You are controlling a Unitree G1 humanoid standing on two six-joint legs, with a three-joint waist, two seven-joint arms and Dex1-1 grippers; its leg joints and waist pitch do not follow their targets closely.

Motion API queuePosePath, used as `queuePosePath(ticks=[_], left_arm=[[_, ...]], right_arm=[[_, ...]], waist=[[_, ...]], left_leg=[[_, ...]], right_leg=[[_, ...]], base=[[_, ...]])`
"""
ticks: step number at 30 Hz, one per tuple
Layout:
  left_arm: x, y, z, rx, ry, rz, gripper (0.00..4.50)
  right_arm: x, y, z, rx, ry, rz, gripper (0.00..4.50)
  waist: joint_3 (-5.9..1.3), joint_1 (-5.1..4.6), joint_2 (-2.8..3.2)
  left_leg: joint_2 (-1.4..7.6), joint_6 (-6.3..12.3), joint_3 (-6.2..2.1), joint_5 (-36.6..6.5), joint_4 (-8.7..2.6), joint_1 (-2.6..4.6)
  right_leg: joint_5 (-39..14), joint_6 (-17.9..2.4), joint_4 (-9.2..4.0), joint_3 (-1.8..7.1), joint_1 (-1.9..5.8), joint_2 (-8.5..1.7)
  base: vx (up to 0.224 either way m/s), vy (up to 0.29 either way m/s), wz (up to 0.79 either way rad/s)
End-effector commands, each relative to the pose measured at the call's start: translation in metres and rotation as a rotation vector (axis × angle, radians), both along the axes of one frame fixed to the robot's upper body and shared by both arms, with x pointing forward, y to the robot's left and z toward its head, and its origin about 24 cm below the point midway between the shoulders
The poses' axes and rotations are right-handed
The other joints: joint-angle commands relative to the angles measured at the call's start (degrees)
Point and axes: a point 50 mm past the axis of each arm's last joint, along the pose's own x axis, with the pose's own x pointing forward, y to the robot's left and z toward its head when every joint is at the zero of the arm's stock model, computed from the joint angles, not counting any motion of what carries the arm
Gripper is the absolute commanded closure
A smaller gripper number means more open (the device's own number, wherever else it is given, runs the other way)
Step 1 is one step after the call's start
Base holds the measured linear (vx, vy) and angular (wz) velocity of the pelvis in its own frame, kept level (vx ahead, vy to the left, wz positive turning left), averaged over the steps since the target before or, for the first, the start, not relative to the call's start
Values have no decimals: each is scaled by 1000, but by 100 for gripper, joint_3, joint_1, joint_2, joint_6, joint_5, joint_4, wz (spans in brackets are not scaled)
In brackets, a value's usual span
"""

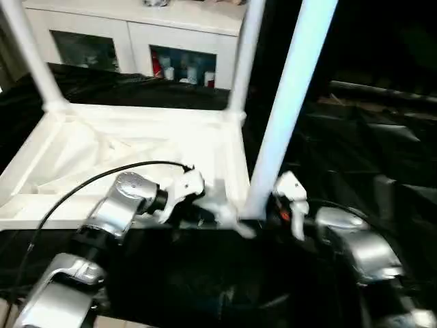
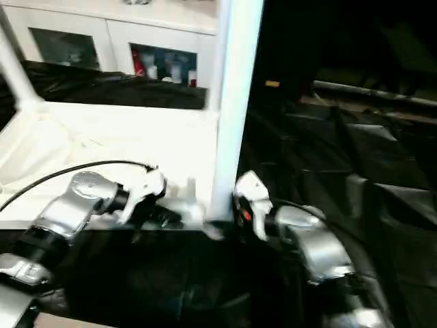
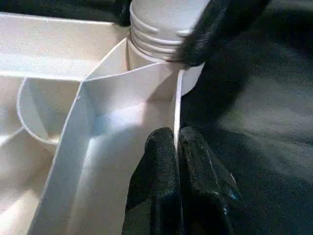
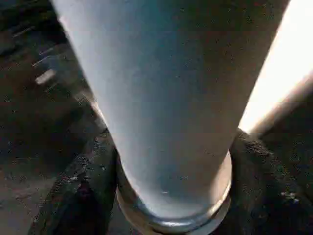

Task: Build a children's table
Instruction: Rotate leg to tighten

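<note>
The white tabletop (image 1: 130, 140) lies underside up on the black-draped work table. Two white legs (image 1: 32, 58) (image 1: 244, 58) stand in its far corner sockets. A third leg (image 1: 290, 96) stands tilted at the near right corner, its threaded end (image 3: 156, 34) at the socket. My right gripper (image 1: 265, 213) is closed around this leg's base, with black fingers (image 4: 78, 196) against both sides. My left gripper (image 3: 177, 142) is shut on the tabletop's thin rim wall (image 3: 176, 103), just beside that corner.
A white cabinet (image 1: 136, 34) with glass doors stands behind the table. Black cloth (image 1: 362, 157) covers the surface to the right and in front. A black cable (image 1: 82, 181) arcs over my left forearm.
</note>
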Motion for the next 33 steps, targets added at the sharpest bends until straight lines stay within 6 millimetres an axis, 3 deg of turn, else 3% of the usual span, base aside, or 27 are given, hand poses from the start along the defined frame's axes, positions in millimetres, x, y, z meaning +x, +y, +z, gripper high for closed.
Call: queuePosePath(ticks=[1, 3, 5, 6, 10, 13, 14, 16, 17, 20, 21, 23, 24, 26, 28, 33], left_arm=[[7, -13, -2, -22, -41, 107, 450], [13, -31, -7, -20, -45, 231, 450], [13, -38, -9, -16, -42, 257, 450], [13, -44, -10, -12, -39, 272, 450], [9, -68, -13, -14, -31, 253, 450], [6, -76, -13, -13, -37, 201, 450], [6, -76, -13, -13, -38, 198, 450], [6, -69, -12, -6, -35, 182, 450], [6, -65, -12, -2, -31, 175, 450], [6, -55, -10, -1, -29, 141, 450], [7, -51, -10, 6, -36, 120, 450], [7, -43, -8, 9, -40, 90, 450], [8, -39, -6, 7, -45, 72, 450], [7, -33, -3, 3, -32, 42, 450], [6, -29, -1, 3, -29, 9, 450], [-4, -10, 4, -3, 25, -134, 450]], right_arm=[[-2, 19, -11, -8, 46, -16, 176], [11, 33, -21, 24, 113, -251, 177], [14, 37, -24, 21, 136, -310, 177], [17, 40, -26, 13, 139, -337, 177], [20, 57, -29, -4, 134, -360, 177], [22, 66, -23, 33, 113, -343, 177], [22, 66, -22, 38, 111, -343, 142], [23, 62, -19, 81, 107, -318, 121], [22, 60, -17, 86, 94, -298, 105], [22, 50, -11, 81, 47, -236, 89], [19, 46, -8, 76, 26, -176, 74], [13, 36, -3, 73, 2, -72, 74], [9, 31, -1, 75, -5, -19, 74], [3, 22, 2, 72, -8, 51, 74], [0, 16, 4, 67, -8, 91, 74], [-15, -3, 9, -2, -4, 276, 74]], waist=[[-237, -5, -5], [-229, -43, 9], [-248, -49, -6], [-246, -30, 43], [-248, -18, 41], [-258, 2, 54], [-263, 1, 61], [-266, 0, 106], [-271, 2, 157], [-284, -9, 178], [-292, 4, 154], [-316, 10, 189], [-321, 34, 172], [-327, 25, 140], [-316, 50, 145], [-286, 32, 200]], left_leg=[[148, -91, -18, -1391, -410, 46], [146, -216, -48, -1570, -447, 35], [140, -266, -54, -1580, -439, 48], [141, -255, -42, -1573, -437, 64], [123, -229, -40, -1669, -435, 46], [115, -152, -36, -1585, -433, 27], [116, -138, -40, -1570, -441, 25], [120, -141, -41, -1582, -446, 32], [120, -153, -50, -1610, -450, 34], [113, -131, -50, -1559, -445, 10], [114, -75, -41, -1431, -427, 7], [111, 3, -34, -1191, -394, -4], [105, 93, -30, -976, -373, -18], [95, 221, -13, -810, -345, -28], [100, 321, -10, -751, -338, -23], [140, 260, -8, -1051, -369, 5]], right_leg=[[-1780, -960, -507, 216, 152, -386], [-1985, -853, -521, 208, 133, -381], [-2003, -803, -534, 208, 133, -383], [-1790, -839, -541, 223, 111, -373], [-1746, -826, -552, 222, 120, -370], [-1612, -795, -549, 225, 136, -359], [-1584, -789, -548, 219, 143, -351], [-1463, -817, -542, 219, 138, -342], [-1417, -843, -533, 219, 142, -344], [-1135, -904, -518, 209, 183, -329], [-911, -928, -506, 211, 195, -323], [-374, -1050, -440, 208, 228, -311], [26, -1123, -412, 200, 264, -303], [346, -1255, -373, 194, 276, -304], [314, -1309, -369, 193, 277, -319], [-136, -1381, -405, 195, 245, -322]], base=[[0, 0, 0], [0, 0, 0], [0, 0, 0], [0, 0, 0], [0, 0, 0], [0, 0, 0], [0, 0, 0], [0, 0, 0], [0, 0, 0], [0, 0, 0], [0, 0, 0], [0, 0, 0], [0, 0, 0], [0, 0, 0], [0, 0, 0], [0, 0, 0]])
